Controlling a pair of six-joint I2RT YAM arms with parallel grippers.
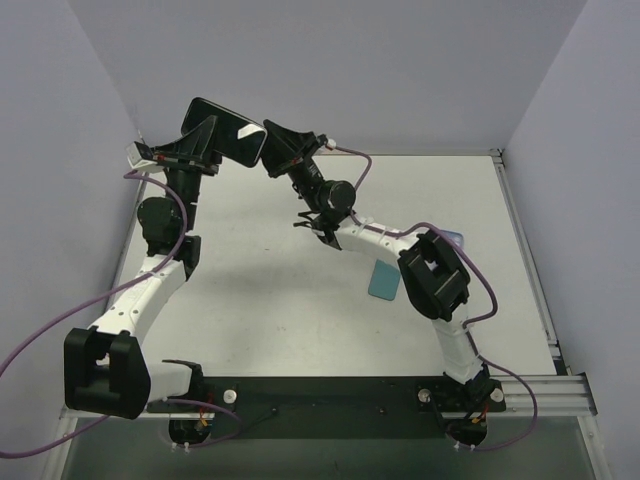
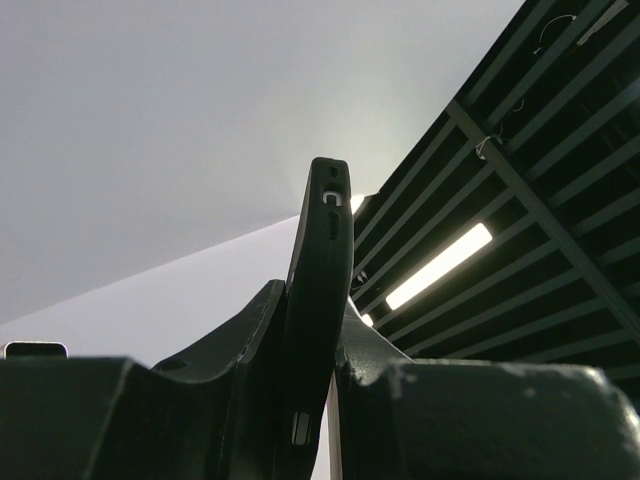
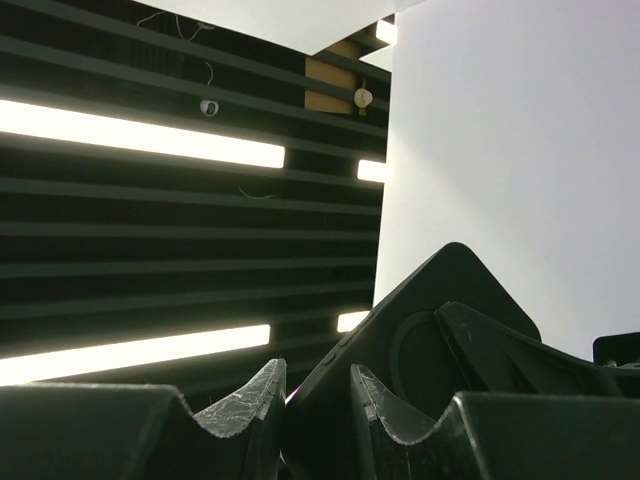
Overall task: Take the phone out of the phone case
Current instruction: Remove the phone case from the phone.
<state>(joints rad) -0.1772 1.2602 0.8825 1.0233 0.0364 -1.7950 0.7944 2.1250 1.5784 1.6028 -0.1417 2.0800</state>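
Note:
A black phone case (image 1: 222, 125) is held up in the air above the table's back left, between both arms. Its glossy face shows a white reflection, so I take the phone (image 1: 243, 134) to sit inside it. My left gripper (image 1: 208, 142) is shut on the case's left part. In the left wrist view the case (image 2: 322, 230) stands edge-on between the fingers (image 2: 240, 340). My right gripper (image 1: 273, 152) is shut on its right corner. The right wrist view shows the case back (image 3: 420, 340) with a round ring, its corner pinched between the fingertips (image 3: 262, 395).
A teal flat rectangle (image 1: 385, 281) lies on the white table (image 1: 280, 300) at the right of centre. A pale blue piece (image 1: 452, 238) shows behind the right arm's elbow. Grey walls close in the left, back and right sides.

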